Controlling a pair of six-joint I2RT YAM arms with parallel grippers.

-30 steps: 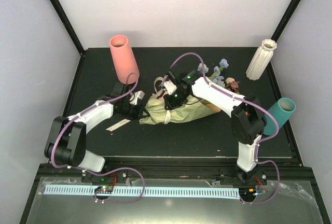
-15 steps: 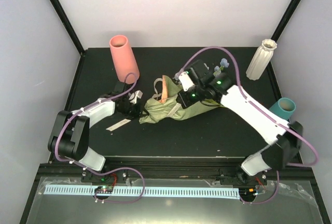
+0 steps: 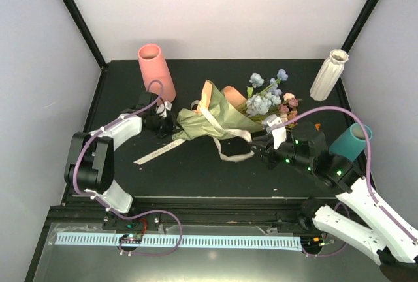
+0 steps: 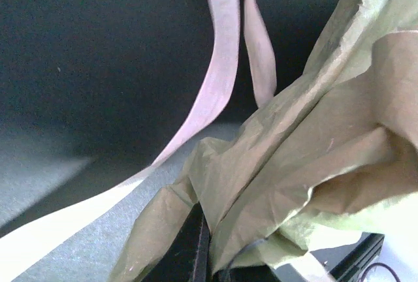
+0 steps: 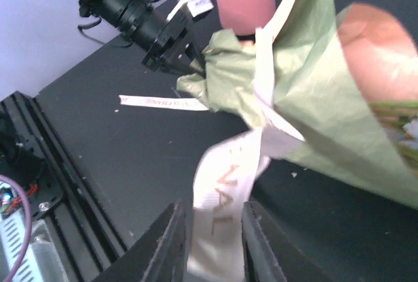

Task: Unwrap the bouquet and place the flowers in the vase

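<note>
The bouquet (image 3: 209, 120) lies mid-table, an olive-green paper cone with a peach lining (image 3: 232, 93). The flowers (image 3: 268, 99) spill from its wide end, blue, pink and dusky red. My left gripper (image 3: 171, 127) is shut on the cone's crumpled narrow tip; in the left wrist view green paper (image 4: 281, 164) folds over the gripper (image 4: 206, 243). A white printed ribbon (image 5: 219, 184) trails from the cone and lies between the parted fingers of my right gripper (image 5: 212, 230), which stands open near the front (image 3: 258, 150). The ribbed white vase (image 3: 330, 73) stands upright at the back right.
A pink cylinder vase (image 3: 155, 73) stands just behind the left gripper. A teal cylinder vase (image 3: 349, 141) sits at the right edge beside my right arm. A loose white strip (image 3: 157, 153) lies on the black mat in front of the left gripper.
My right arm has drawn back toward the near right, pulling the ribbon out from the cone. The bouquet's wide end swung back and the flowers now show. The right jaws have parted.
</note>
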